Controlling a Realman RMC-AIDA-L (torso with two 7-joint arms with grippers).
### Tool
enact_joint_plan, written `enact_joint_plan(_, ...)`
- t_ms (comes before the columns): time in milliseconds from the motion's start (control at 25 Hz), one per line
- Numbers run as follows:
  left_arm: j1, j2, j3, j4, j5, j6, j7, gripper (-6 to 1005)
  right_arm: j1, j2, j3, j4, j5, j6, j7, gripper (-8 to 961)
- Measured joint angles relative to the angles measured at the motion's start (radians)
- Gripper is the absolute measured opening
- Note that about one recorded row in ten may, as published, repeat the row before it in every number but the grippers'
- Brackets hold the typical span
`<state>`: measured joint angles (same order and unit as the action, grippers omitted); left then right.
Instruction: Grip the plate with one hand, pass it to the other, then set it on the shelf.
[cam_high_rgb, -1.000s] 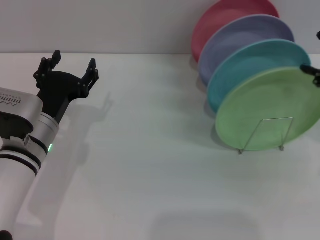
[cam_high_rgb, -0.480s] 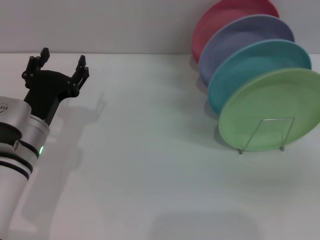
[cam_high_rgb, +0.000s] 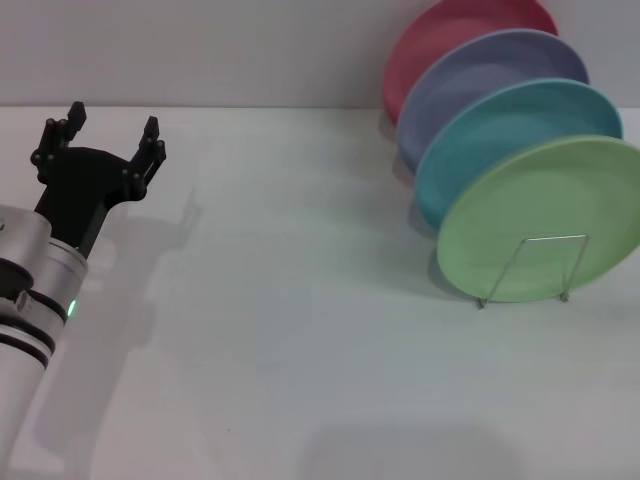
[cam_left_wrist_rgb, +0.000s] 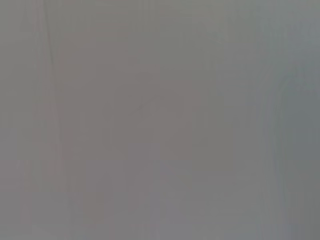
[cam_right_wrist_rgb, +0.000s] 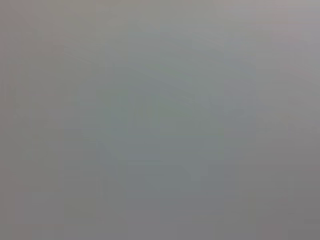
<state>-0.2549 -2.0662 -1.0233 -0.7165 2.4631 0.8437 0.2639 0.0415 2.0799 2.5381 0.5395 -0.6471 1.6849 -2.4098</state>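
The light green plate (cam_high_rgb: 540, 220) stands tilted in the front slot of the silver wire shelf (cam_high_rgb: 545, 265) at the right of the head view. My left gripper (cam_high_rgb: 108, 130) is open and empty above the white table at the far left, well away from the plate. My right gripper is out of view. Both wrist views show only plain grey.
A sky-blue plate (cam_high_rgb: 500, 125), a lavender plate (cam_high_rgb: 470, 75) and a pink plate (cam_high_rgb: 440, 30) stand tilted in the slots behind the green one. The white table (cam_high_rgb: 300, 300) runs back to a grey wall.
My left arm has drawn back to the left and toward me with its gripper still open. The right gripper, at the green plate's rim one second ago, has left the view.
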Motion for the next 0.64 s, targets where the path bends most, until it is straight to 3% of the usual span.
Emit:
enact_joint_plan(160,0.015,-0.001,0.0,0.019,-0.002,0.067,-0.001,820,0.0,0.002,0.163,-0.207,0.009,0.011,-0.014,796)
enact_joint_plan(280,0.019,-0.001,-0.002,0.033,-0.005,0.096,-0.011,820,-0.002,0.0,0.213,-0.301,0.01,0.012,-0.066,796)
enact_joint_plan(640,0.003,0.0,-0.01,0.134,-0.006,0.178,-0.078,820,0.003,0.0,0.192,-0.388,-0.063,0.001,-0.177,796)
